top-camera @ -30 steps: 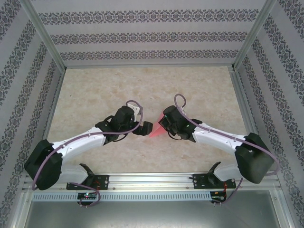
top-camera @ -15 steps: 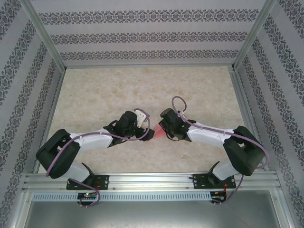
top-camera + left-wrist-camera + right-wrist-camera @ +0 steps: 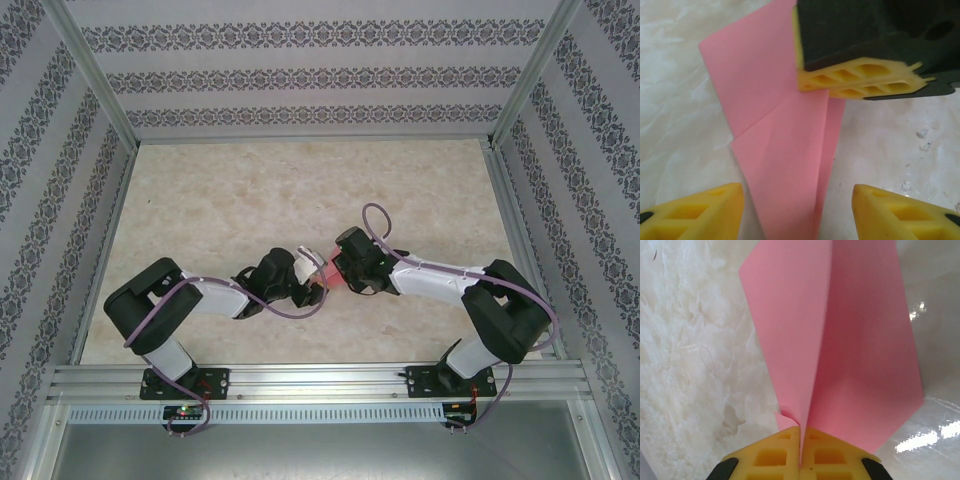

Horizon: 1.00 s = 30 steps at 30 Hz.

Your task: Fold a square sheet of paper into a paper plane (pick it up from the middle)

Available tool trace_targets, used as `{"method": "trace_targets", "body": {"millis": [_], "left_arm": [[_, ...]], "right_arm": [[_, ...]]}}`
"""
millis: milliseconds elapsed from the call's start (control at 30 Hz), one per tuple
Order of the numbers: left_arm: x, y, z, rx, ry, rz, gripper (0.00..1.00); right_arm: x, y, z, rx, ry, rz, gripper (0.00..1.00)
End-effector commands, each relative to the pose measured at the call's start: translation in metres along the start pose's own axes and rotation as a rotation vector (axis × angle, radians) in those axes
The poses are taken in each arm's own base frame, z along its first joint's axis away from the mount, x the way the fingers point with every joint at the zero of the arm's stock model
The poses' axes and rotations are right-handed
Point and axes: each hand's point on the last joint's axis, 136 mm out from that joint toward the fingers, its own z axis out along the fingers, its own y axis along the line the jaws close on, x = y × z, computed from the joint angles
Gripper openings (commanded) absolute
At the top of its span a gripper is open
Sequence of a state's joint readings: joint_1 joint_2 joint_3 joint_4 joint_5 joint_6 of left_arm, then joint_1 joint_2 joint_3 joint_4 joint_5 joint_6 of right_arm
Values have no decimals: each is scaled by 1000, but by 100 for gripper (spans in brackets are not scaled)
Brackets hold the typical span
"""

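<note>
Found the sheet of paper (image 3: 780,150), creased to a ridge, mid-table toward the near edge, between both wrists; saw right gripper (image 3: 801,450) pinched shut on its centre ridge; saw left gripper (image 3: 799,205) roughly half open, straddling the narrow end, holding nothing, pads clear of paper; judged step: second pinch on the ridge; centre ridge between left pads, close slowly, square to crease; avoid skewing flaps or dragging across table (image 3: 890,145).

Robot lab enclosure, aluminium frame (image 3: 320,380), patterned wallpaper panels (image 3: 310,75), marbled tabletop (image 3: 250,180)
</note>
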<state>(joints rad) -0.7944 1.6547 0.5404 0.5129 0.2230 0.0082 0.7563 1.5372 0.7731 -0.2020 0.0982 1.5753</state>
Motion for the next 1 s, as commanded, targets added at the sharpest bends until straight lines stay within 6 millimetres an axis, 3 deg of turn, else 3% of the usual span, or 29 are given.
{"method": "trace_targets", "body": {"millis": [0,200,600,967], "left_arm": [[-23,-8,2,10,-117,128,56],[-24,-5,5,-60,-140,204,45],[-9,2,15,-111,-87,273,26],[-5,-1,15,-88,-72,242,17]], "right_arm": [[-2,7,-4,5,7,43,0],[-1,11,-5,0,29,62,1],[-4,24,-9,-73,84,96,26],[-14,20,-11,-53,100,43,36]]}}
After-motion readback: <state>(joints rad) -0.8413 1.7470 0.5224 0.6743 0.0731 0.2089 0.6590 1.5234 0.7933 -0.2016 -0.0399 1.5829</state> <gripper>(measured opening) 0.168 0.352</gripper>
